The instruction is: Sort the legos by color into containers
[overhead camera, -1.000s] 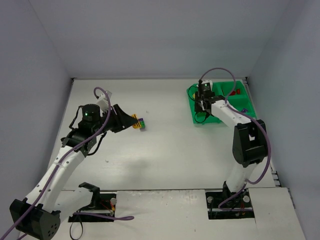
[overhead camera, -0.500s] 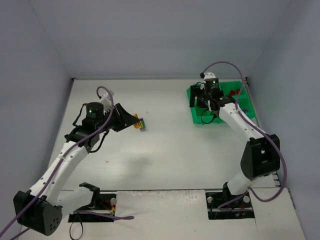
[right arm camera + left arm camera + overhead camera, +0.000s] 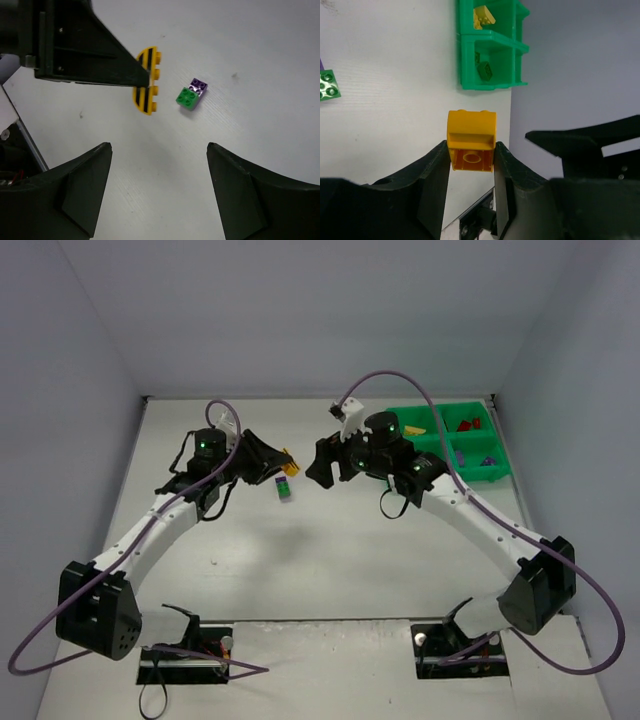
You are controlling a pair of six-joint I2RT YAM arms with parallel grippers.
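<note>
Left wrist view: left gripper [image 3: 471, 159], nearly closed, pinches a yellow plastic studded brick [image 3: 471, 136] aloft. Beside it, touching green and purple bricks [image 3: 191, 94] lie on the white table [image 3: 240, 35]; right gripper [image 3: 160, 175] gapes empty above them (arms this close could clash), green plastic tray [image 3: 485, 84] far right.

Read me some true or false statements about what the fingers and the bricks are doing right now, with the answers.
1. The left fingers grip a yellow brick. True.
2. The right fingers hold a red brick. False: they stand open and empty.
3. A green brick and a purple brick lie touching on the table. True.
4. The tray holds nothing. False: bricks lie in it.
</note>
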